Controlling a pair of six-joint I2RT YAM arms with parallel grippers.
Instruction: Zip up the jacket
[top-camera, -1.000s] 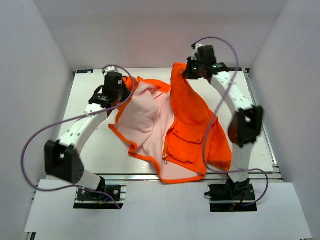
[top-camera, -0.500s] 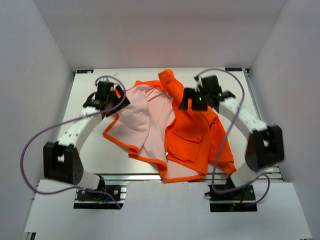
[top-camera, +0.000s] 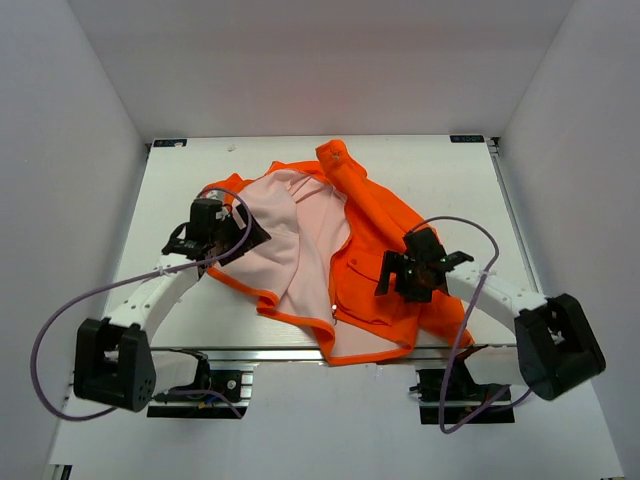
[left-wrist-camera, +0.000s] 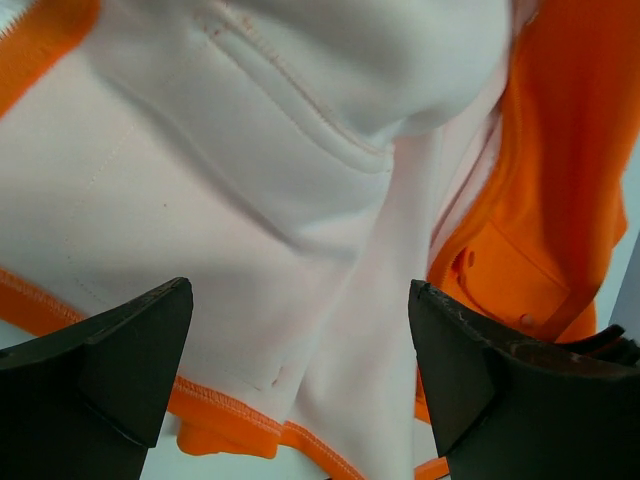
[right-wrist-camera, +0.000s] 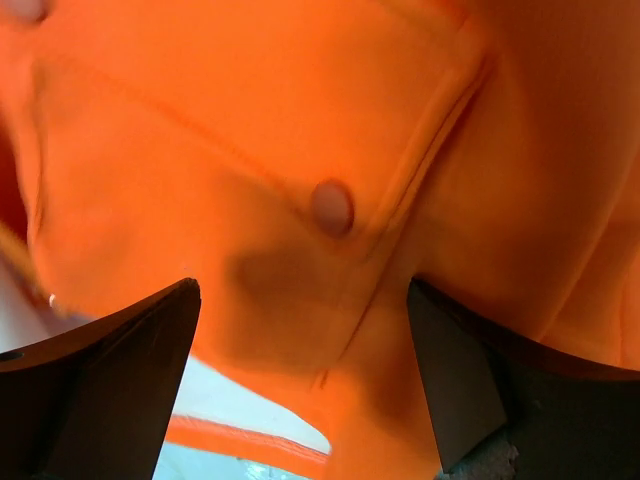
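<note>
Found the bright orange soft fabric jacket (top-camera: 385, 225) lying unzipped on the white desk (top-camera: 470, 180), one front panel thrown back to show the pale pink inner lining (top-camera: 290, 225). Saw the left jaws spread wide and holding nothing, that lining filling the gap between them, the orange hem (left-wrist-camera: 230, 410) just below. Saw the right jaws equally wide and empty over an orange flap pocket (right-wrist-camera: 250, 150), its round snap button (right-wrist-camera: 331, 207) midway between them. Could not tell whether either pair touched the cloth.

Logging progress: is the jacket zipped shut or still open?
Open. The jacket lies spread, one front panel flipped back showing its pale lining.
</note>
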